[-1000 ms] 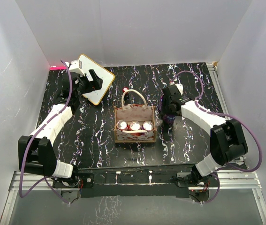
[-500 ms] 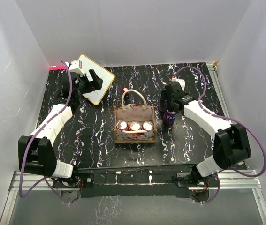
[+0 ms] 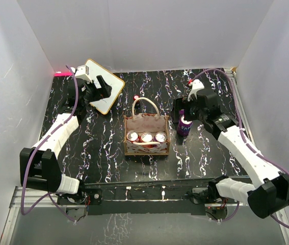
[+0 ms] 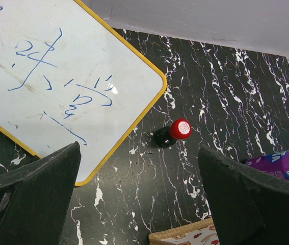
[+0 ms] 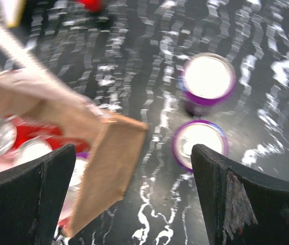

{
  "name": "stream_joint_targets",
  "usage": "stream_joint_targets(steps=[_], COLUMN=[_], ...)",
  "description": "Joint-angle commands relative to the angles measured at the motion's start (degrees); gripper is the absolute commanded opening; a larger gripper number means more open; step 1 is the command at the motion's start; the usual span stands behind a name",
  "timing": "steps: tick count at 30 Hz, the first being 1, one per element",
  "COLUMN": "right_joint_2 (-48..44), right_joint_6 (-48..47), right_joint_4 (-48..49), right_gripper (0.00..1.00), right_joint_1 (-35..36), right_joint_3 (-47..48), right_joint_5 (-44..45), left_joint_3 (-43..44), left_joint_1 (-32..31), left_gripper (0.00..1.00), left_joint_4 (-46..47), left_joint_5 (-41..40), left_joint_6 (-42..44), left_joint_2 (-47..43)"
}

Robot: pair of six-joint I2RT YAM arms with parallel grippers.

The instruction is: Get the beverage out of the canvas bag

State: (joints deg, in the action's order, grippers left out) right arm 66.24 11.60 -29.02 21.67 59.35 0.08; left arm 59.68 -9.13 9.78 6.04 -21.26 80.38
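From above: the canvas bag stands mid-frame on the black marbled table, with three cans in a row inside it. The purple cans are upright just right of the bag, outside it. The right gripper hovers over them, and I cannot tell its opening from here. At upper left, the left gripper sits over the whiteboard.

Left wrist: the left gripper is spread wide with nothing held. The whiteboard fills the upper left, a red cap sits at centre, and a purple can shows at the right edge beyond the jaws.

Right wrist, blurred: the right gripper is wide open and empty. The bag's end lies between the fingers. The purple cans stand at upper right, the nearer one close by the right-hand finger, ungripped.
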Motion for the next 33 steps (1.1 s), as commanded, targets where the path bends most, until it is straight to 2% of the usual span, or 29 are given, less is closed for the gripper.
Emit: stream_joint_targets(steps=[1, 5, 12, 33], right_joint_2=[-2.2, 1.5, 6.1, 17.8], right_joint_6=[-9.1, -13.5, -18.2, -21.6], right_joint_4=[4.0, -1.5, -7.1, -12.2], right_gripper=[0.99, 0.99, 0.99, 0.99], right_joint_1=[1.2, 6.0, 16.9, 26.0], right_joint_3=[4.3, 8.9, 12.0, 17.8], right_joint_5=[-25.0, -25.4, -14.9, -3.4], left_joint_3=[1.7, 1.6, 1.5, 1.7], left_joint_1=[0.2, 0.2, 0.3, 0.2], left_gripper=[0.97, 0.97, 0.97, 0.97], left_joint_4=[0.2, 0.1, 0.2, 0.0], left_joint_5=[0.7, 0.6, 0.7, 0.4], left_joint_6=[-0.1, -0.1, -0.1, 0.0], left_joint_2=[-1.5, -1.7, -1.6, -1.3])
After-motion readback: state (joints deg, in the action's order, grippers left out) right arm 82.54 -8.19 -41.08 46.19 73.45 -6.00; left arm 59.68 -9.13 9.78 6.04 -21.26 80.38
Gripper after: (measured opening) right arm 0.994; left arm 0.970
